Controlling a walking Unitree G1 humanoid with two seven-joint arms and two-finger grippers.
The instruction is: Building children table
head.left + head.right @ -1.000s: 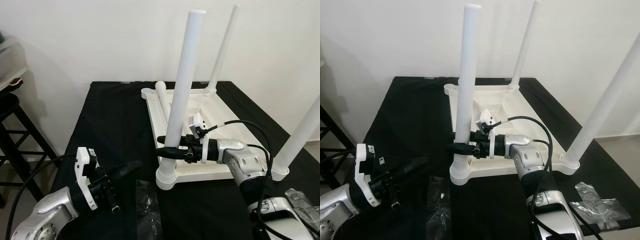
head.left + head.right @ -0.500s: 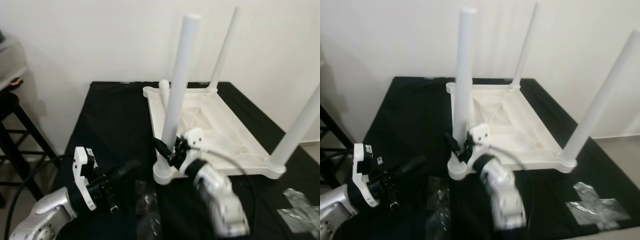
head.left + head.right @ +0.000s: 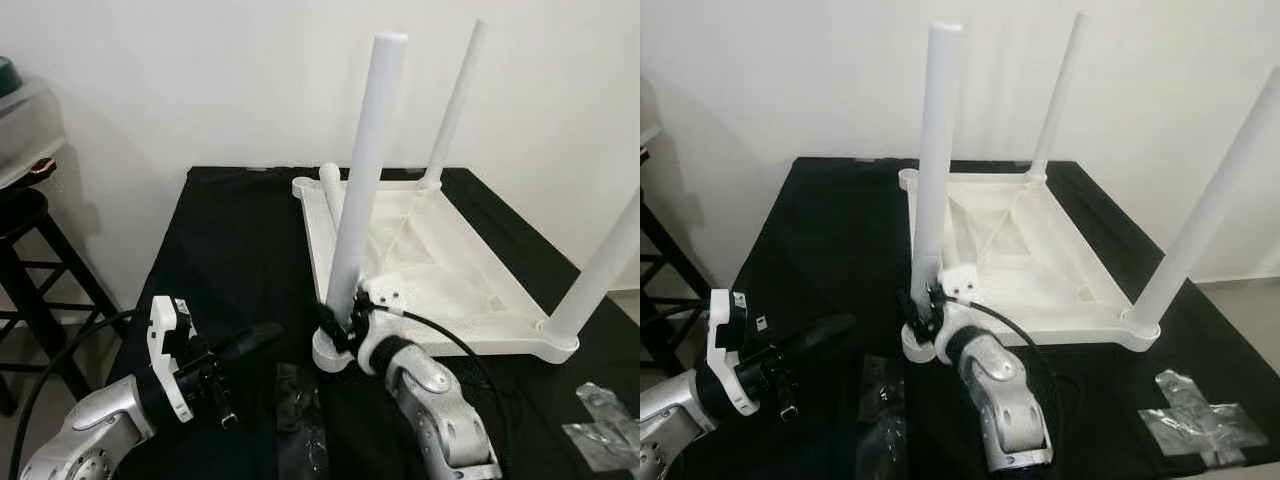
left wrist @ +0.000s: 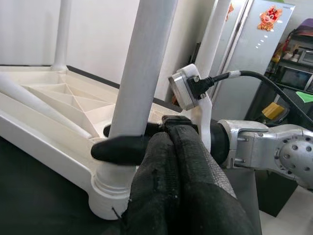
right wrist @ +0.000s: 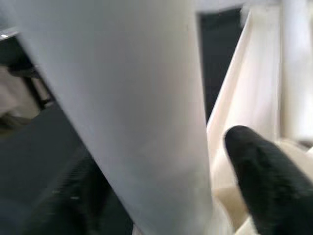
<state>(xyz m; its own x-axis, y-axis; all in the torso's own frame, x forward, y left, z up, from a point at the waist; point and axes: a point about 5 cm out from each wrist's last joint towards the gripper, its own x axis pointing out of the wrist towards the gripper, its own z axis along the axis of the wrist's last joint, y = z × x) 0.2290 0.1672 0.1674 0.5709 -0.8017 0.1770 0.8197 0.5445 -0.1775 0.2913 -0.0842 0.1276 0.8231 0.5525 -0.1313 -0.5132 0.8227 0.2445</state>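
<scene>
Swung low, right end effector (image 3: 917, 312) is open around the near leg (image 3: 933, 150)'s base; left wrist view shows left end effector (image 4: 168, 147) pressed together.

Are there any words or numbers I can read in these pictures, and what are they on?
No readable words or numbers anywhere.
Red sticker on the fridge: a picture or sign, too small and blurred to read.
Left wrist camera mount: tiny dark marks, too small to read.
White table, its near leg and the right claw: no text shows.
</scene>
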